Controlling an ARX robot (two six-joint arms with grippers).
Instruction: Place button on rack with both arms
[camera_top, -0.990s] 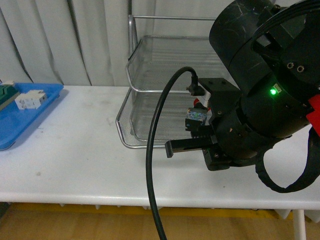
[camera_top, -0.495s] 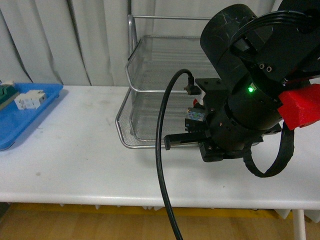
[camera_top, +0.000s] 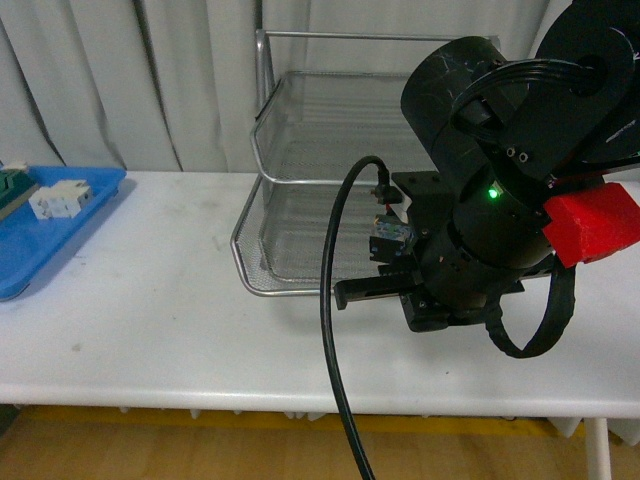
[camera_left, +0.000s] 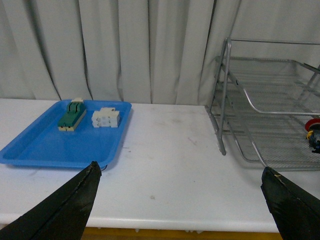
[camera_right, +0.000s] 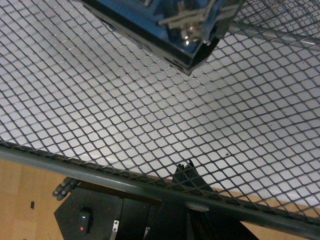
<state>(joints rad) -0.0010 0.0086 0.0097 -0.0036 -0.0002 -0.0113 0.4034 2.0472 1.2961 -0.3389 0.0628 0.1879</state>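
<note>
Two arms share this job, but only the right arm (camera_top: 500, 190) is at the rack (camera_top: 300, 150) now. Its gripper (camera_top: 400, 262) is shut and empty at the bottom tier, near the front rim. You can see one black finger (camera_top: 365, 291) jutting out below the button in the front view. The other is hidden behind the arm, so you cannot see the jaws directly. Since the button rests on the mesh in the right wrist view, you can judge that they are shut on nothing.

From the left wrist view, the red cap (camera_left: 313, 124) shows at the edge, inside the rack. The left gripper (camera_left: 180, 210) stands wide apart and empty, well back from the rack, with the blue tray (camera_left: 45, 150) off to one side.

Treat the button as light, hard and stiff. It will not bend or crush under a firm pinch. The round cap is smooth and likely to slip or roll, so keep your hold on the blocky body (camera_right: 150, 25), on its flat sides. Mind the metal contacts (camera_right: 187, 27) at the end. They look thin and could catch in the mesh openings. The mesh is springy and open, so a small light part may bounce or tip if dropped. Set it low.
</note>
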